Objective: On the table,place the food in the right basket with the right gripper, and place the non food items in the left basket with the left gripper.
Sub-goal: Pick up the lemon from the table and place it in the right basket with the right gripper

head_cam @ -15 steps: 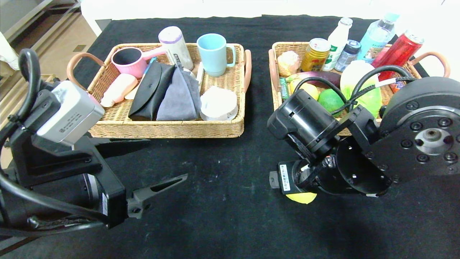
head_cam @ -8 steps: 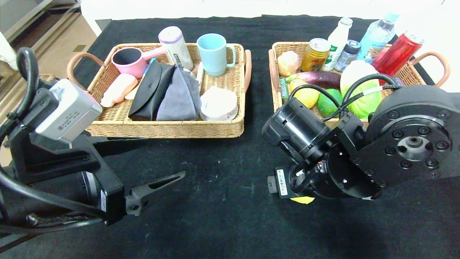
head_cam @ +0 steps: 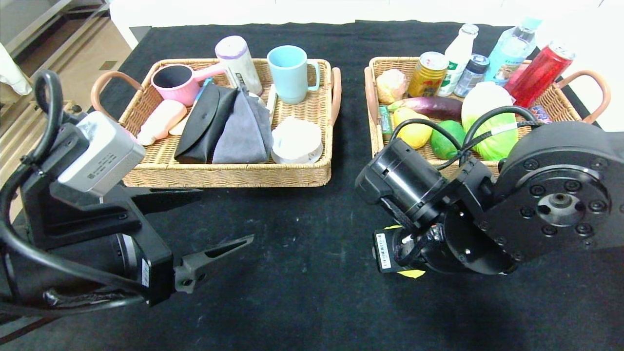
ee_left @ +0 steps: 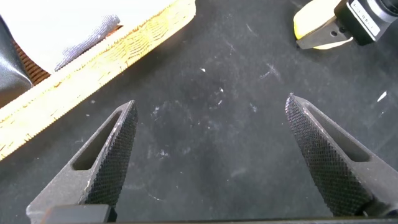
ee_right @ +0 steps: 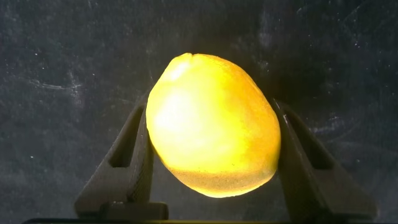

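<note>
The lemon (ee_right: 213, 127) lies on the black table (head_cam: 302, 273) in front of the right basket (head_cam: 378, 141), between the right gripper's (ee_right: 211, 162) fingers, which touch both its sides. The left gripper (ee_left: 211, 155) hovers wide open near the left basket (head_cam: 229, 173), holding nothing

table (head_cam: 312, 292): black cloth, scuffed | floor (head_cam: 92, 53): tan, far left | wall (head_cam: 292, 9): white
</note>
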Motion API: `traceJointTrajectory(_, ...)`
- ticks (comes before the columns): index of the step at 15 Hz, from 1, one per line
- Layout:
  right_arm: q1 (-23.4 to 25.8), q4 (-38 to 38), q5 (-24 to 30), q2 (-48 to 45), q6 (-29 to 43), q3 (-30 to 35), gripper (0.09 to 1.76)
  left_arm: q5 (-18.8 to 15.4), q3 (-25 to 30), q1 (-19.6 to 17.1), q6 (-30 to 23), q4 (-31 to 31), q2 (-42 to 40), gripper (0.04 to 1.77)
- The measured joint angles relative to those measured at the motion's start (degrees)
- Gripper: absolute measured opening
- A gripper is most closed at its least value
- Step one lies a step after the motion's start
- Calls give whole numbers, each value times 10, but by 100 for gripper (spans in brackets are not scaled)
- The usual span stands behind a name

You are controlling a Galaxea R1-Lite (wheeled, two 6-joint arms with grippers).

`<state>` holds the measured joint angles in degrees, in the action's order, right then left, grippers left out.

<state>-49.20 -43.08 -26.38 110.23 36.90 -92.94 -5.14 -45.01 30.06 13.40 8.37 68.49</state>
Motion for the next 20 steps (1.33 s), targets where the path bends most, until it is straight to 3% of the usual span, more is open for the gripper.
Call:
traceJointTrajectory(15, -21, -6, -16, -21, -7, 2, 115, 0, 0, 1, 7, 0, -5, 172)
traceJointTrajectory(20, -27, -4, -48, -50, -61, 2, 115, -1, 2, 1, 11, 0, -7, 172)
